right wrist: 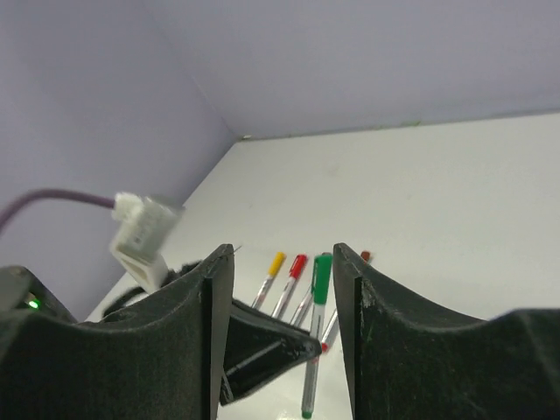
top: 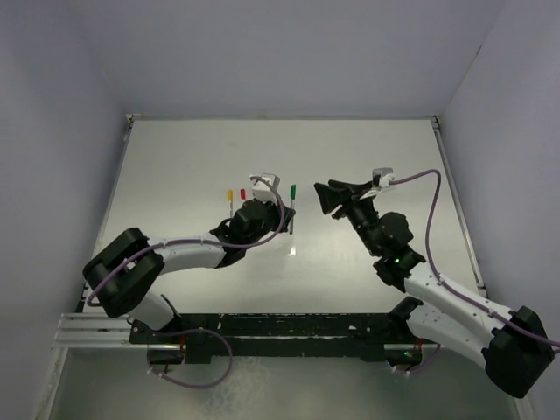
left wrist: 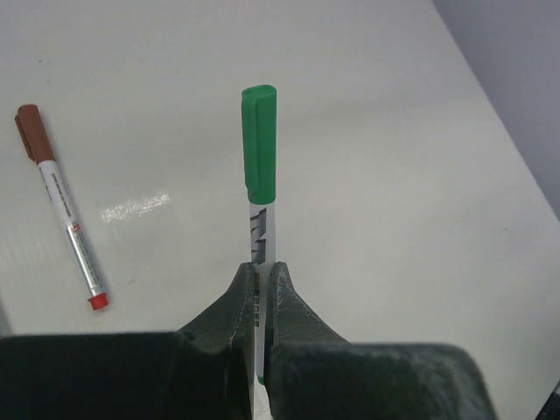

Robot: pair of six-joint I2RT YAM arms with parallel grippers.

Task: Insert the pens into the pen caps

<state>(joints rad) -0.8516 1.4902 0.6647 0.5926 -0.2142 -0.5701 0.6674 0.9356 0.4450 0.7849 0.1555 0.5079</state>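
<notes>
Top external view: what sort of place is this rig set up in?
Probably a lab robot test cell, not a home or shop: a white table boxed in by plain pale walls, two arms mounted on a metal rail, and a few marker pens laid out.

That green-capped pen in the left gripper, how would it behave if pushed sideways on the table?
Probably rolls: the green-capped pen has a round barrel and the table looks glossy, though the cap's ridge may stop it. Likely stiff and light: the left gripper pinches its lower barrel and it juts out straight.
</notes>
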